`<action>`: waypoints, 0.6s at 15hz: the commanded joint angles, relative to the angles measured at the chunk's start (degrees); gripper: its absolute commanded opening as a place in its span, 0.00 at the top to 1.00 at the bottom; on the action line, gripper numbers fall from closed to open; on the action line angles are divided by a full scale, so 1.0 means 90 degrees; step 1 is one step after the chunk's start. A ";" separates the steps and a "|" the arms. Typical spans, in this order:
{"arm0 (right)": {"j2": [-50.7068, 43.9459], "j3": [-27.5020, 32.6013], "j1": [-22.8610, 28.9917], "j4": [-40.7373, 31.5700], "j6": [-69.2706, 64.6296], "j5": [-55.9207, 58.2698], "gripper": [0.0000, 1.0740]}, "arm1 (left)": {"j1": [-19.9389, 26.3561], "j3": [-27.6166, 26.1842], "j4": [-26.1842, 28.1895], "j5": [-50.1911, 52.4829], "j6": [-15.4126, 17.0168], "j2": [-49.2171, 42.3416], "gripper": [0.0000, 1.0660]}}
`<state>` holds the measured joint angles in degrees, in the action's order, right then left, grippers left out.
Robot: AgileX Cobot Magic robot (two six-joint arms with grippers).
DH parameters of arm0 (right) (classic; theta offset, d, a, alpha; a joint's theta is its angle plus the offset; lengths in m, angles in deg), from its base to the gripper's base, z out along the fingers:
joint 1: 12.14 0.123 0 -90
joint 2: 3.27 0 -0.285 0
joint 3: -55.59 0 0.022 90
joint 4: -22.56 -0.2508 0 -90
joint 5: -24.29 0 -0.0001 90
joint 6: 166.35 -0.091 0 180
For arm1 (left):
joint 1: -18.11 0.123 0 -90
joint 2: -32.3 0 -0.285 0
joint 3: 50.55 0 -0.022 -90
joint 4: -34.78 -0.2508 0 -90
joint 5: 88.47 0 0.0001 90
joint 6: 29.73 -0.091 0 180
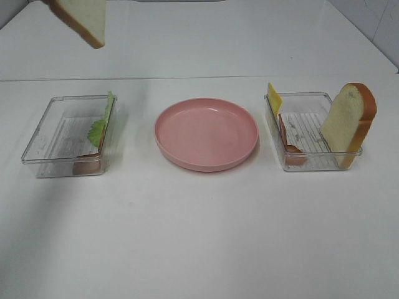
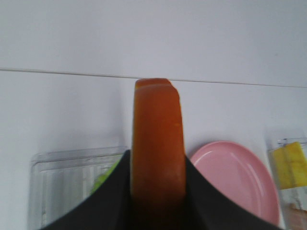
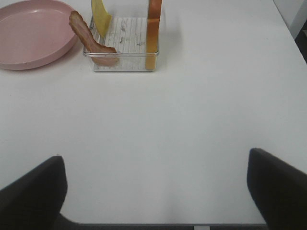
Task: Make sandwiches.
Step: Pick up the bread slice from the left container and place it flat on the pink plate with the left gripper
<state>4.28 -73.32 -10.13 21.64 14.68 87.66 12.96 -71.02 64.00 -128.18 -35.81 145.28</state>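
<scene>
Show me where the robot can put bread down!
The pink plate, between the left tray and right tray, is bare. The table strip in front of all three is open. Crowded: right tray holds bread, bacon, cheese; left tray, lettuce.

Two bread slices (image 1: 84, 18), two trays (image 1: 47, 118) — one pink plate (image 1: 206, 134)

The plate (image 1: 206, 134) is coloured plain pink and the table (image 1: 199, 237) white. The bread slice (image 1: 84, 17) is shown cream-white with an orange-brown crust, the lettuce (image 1: 103, 124) green, the cheese (image 1: 274, 98) yellow, the bacon (image 3: 86, 36) reddish-brown.
</scene>
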 commanded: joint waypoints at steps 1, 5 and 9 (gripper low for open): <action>-0.0191 0.0025 -0.0025 0.0038 0.0025 -0.0032 0.08 | -0.0598 -0.0019 0.0363 0.0579 -0.0166 -0.0006 1.00; -0.0191 0.0025 -0.0025 0.0038 0.0025 -0.0032 0.08 | -0.1432 -0.0019 0.1012 0.0980 -0.0140 0.0567 1.00; -0.0191 0.0025 -0.0025 0.0038 0.0025 -0.0032 0.08 | -0.1897 -0.0019 0.2349 0.1222 -0.0325 0.1413 1.00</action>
<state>4.28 -73.32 -10.13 21.64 14.68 87.66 -3.32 -71.02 81.42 -118.21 -37.70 156.97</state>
